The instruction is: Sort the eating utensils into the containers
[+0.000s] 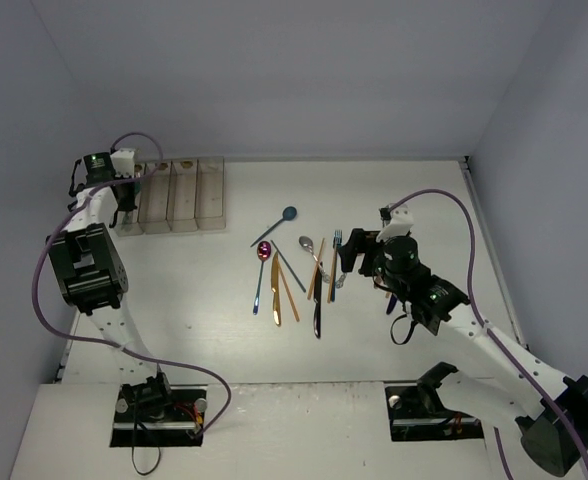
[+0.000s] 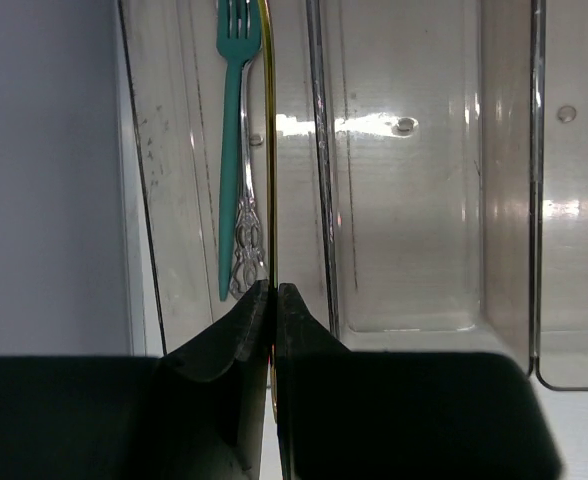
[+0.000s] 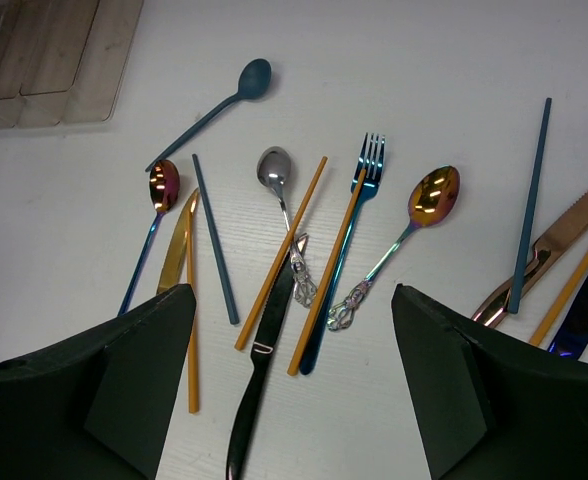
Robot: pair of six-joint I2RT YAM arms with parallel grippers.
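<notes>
The left gripper [image 2: 272, 292] is clamped tight on a thin gold utensil [image 2: 267, 150]. It hangs over the leftmost bin [image 2: 174, 200] at the table's [image 1: 424, 190] far left corner, where a teal fork [image 2: 228, 200] lies. The right gripper [image 3: 294, 298] is spread wide, touching nothing, above the utensils [image 3: 282, 255] scattered mid-table.

The gold utensil [image 2: 267, 150] pinched in the left end effector [image 2: 272, 290] shows only its thin edge and runs off the top, so its kind is unclear. The teal fork [image 2: 230, 150] loses its tine tips there. The right picture edge cuts the copper knife [image 3: 564, 232], and the bottom edge cuts the black knife [image 3: 271, 330].
</notes>
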